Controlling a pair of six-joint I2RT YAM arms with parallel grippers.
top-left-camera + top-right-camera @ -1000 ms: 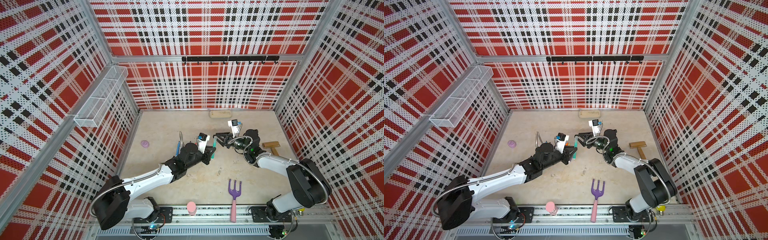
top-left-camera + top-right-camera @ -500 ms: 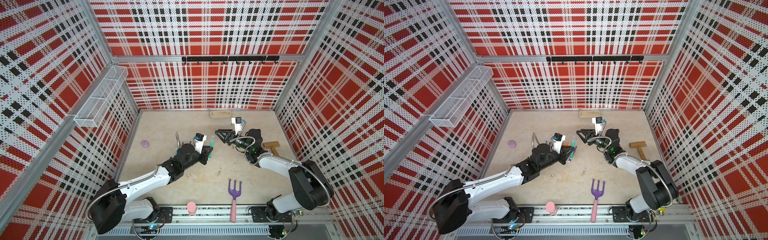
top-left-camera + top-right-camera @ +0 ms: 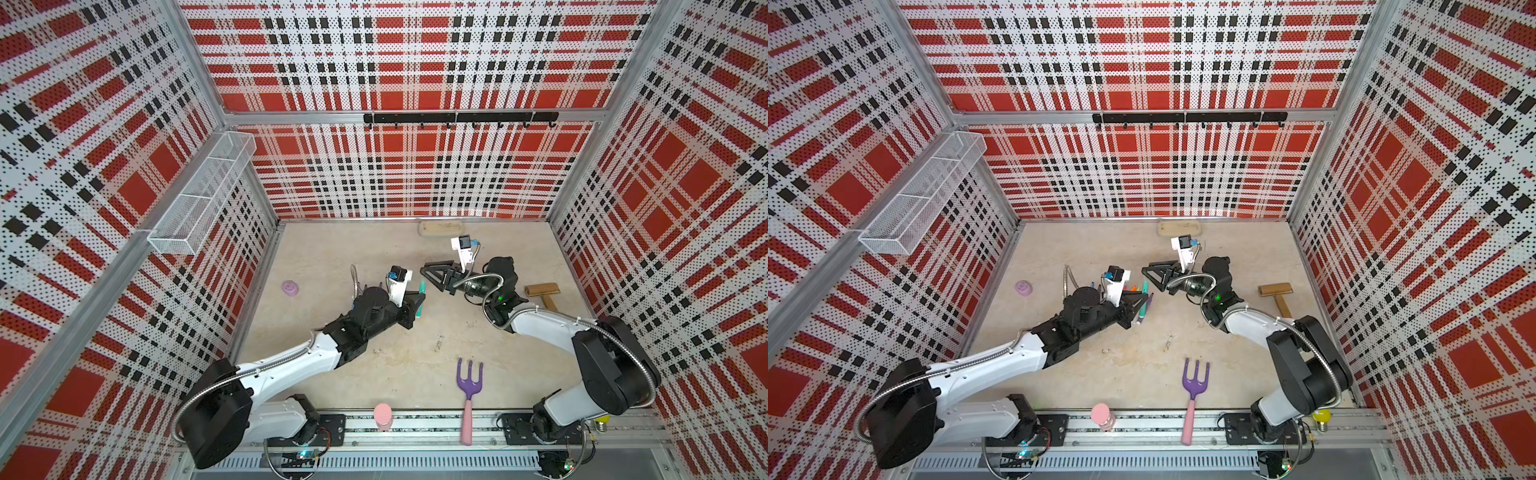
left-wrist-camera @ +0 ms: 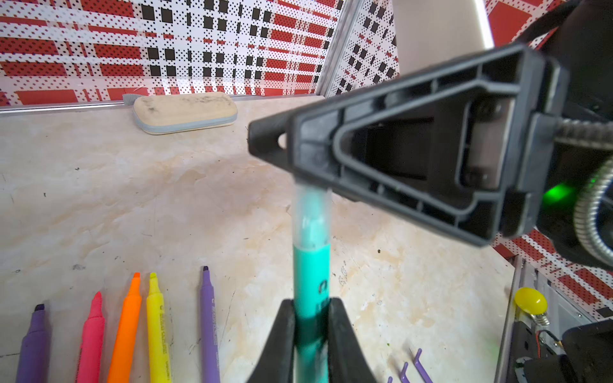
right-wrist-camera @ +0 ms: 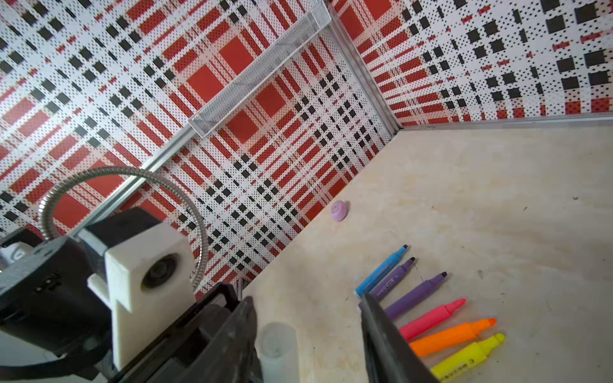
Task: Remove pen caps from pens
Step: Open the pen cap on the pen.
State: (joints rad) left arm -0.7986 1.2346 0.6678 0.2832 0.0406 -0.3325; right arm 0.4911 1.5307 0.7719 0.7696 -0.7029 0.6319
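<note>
**Wrist and top views, cap removal.** My left end effector (image 4: 310, 306) is pinching the lower barrel of the teal pen (image 4: 311, 275). Its two fingers are pressing in on either side and holding the pen clear of the worktop (image 4: 99, 199), pointed toward my right end effector (image 5: 305, 298). The clear cap (image 4: 311, 215) is sitting on the pen's far end, and one right finger is hiding its tip in the left wrist view. In the right wrist view my right jaws are standing spread. The cap is lying between them, just beside one finger and apart from the other. A row of pens (image 5: 431, 320) is lying side by side on the worktop below, all showing bare tips: blue, two purple, pink-red, orange and yellow. Black print is running along the yellow and purple barrels, but it is too small to read. Dark letters on the teal barrel are showing only as a blur. In both top views the two end effectors are meeting near the middle of the worktop.
</note>
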